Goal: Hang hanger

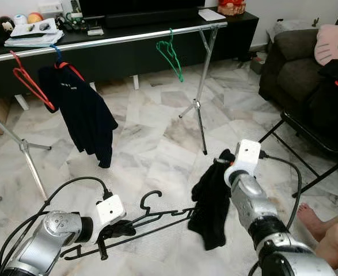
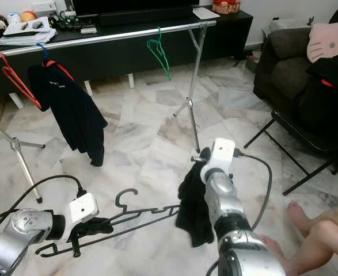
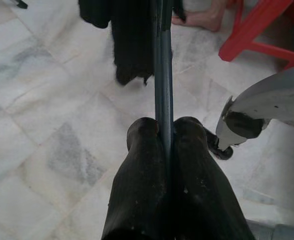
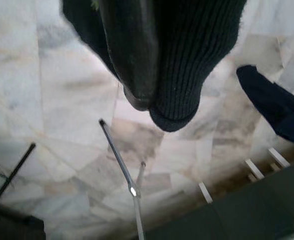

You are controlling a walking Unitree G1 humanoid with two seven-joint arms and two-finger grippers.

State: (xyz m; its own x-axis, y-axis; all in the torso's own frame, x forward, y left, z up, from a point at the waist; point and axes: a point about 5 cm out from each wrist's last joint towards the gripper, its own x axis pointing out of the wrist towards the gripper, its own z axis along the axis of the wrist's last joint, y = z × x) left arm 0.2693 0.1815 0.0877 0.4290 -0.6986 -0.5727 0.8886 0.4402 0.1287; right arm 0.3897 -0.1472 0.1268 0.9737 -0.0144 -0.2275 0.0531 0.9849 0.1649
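The left gripper (image 1: 118, 229) is clenching a black hanger (image 1: 157, 216) stretching toward 3 o'clock, where the right gripper (image 1: 223, 161) is pinching a black garment (image 1: 211, 207) before the rail (image 1: 117, 39).

Watching from my remote station, I am seeing the black garment (image 1: 211, 201) covering one of the right claw's fingertips (image 1: 225, 156), so I cannot tell how they are standing. In the right wrist view the knit cloth (image 4: 197, 55) is masking only one finger and running off the frame's edge. The far end of the black hanger (image 1: 131, 221) is disappearing behind the garment, and the left claw (image 3: 164, 137) is hiding the stretch of bar it is pinching. A person's foot (image 1: 312, 219) and knee are being cut off at the picture's edge. Small items on the dark surface (image 1: 134, 29) are blurring beyond recognition.
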